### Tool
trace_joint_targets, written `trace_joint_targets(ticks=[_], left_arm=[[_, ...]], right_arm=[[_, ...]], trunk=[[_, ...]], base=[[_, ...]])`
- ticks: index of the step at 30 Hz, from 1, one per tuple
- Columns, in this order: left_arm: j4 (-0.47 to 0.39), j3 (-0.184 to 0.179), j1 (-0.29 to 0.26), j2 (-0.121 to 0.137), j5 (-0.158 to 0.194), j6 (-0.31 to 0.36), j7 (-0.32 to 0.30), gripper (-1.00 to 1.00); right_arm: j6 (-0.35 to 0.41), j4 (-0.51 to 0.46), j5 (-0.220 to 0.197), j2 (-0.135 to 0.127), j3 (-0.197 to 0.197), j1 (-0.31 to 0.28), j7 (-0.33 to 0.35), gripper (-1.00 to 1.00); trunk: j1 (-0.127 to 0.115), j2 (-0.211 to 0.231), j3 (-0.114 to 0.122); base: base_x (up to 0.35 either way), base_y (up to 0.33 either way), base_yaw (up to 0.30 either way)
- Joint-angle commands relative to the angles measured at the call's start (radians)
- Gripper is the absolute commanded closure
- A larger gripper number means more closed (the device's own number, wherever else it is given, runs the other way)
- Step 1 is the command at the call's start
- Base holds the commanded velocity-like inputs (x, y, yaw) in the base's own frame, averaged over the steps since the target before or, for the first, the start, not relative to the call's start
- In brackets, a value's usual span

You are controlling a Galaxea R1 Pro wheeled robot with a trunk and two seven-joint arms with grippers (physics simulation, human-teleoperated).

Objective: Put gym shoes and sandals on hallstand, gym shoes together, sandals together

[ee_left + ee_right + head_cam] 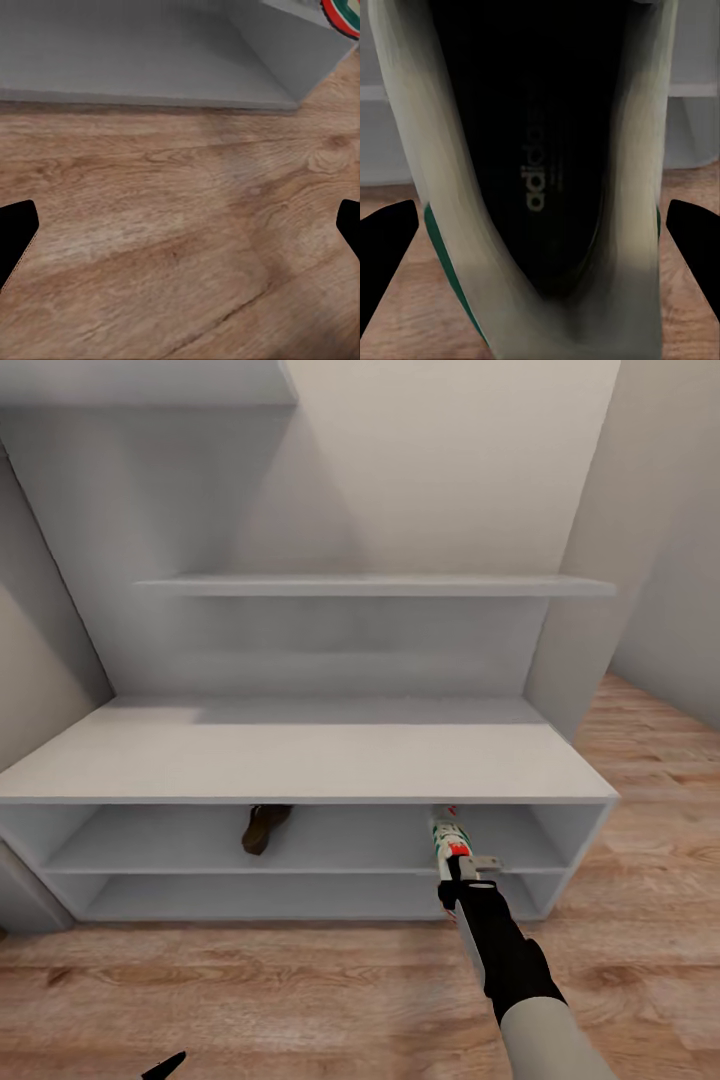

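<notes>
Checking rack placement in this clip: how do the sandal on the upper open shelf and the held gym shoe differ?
The sandal is dark brown; the gym shoe is cream-white with green and red marks. The sandal sits left of the shelf's middle, free of any gripper; the gym shoe is toward the right end with the right gripper at its heel, fingers either side in the right wrist view. The sandal lies farther in; the gym shoe reaches the front edge. Only the sandal is on the hallstand; the gym shoe is still held.

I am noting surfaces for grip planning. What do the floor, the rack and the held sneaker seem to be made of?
Floor: wood-look planks with visible grain, low sheen.
Rack: pale grey, smooth, matte board, probably painted.
Sneaker at the right pincer: cream upper, perhaps leather or synthetic; dark printed insole.
</notes>
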Motion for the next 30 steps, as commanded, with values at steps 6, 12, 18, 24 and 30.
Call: trace_joint_targets(ticks=[6, 12, 18, 24, 30], left_arm=[[0.001, 0.003, -0.001, 0.000, 0.001, -0.004, -0.005, -1.00], [0.001, 0.003, -0.001, 0.000, 0.001, -0.004, -0.003, -1.00], [0.001, 0.003, -0.001, 0.000, 0.001, -0.004, -0.002, -1.00], [0.001, 0.003, -0.001, 0.000, 0.000, -0.002, -0.001, -1.00], [0.001, 0.003, -0.001, 0.000, 0.000, -0.002, 0.002, -1.00]], right_arm=[[0.004, -0.002, 0.005, 0.001, -0.003, 0.000, 0.001, 1.00], [0.004, -0.002, 0.005, 0.001, -0.003, 0.000, 0.001, 1.00], [0.004, -0.002, 0.005, 0.001, -0.003, 0.000, 0.001, 1.00], [0.004, -0.002, 0.005, 0.001, -0.003, 0.000, 0.001, 1.00], [0.004, -0.002, 0.005, 0.001, -0.003, 0.000, 0.001, 1.00]], trunk=[[0.000, 0.000, -0.001], [0.000, 0.000, -0.001], [0.000, 0.000, -0.001], [0.000, 0.000, -0.001], [0.000, 0.000, -0.001]], base=[[0.293, -0.163, 0.000], [0.202, -0.118, 0.000], [0.040, -0.022, 0.000], [0.078, -0.022, 0.000], [0.164, -0.068, 0.000]])
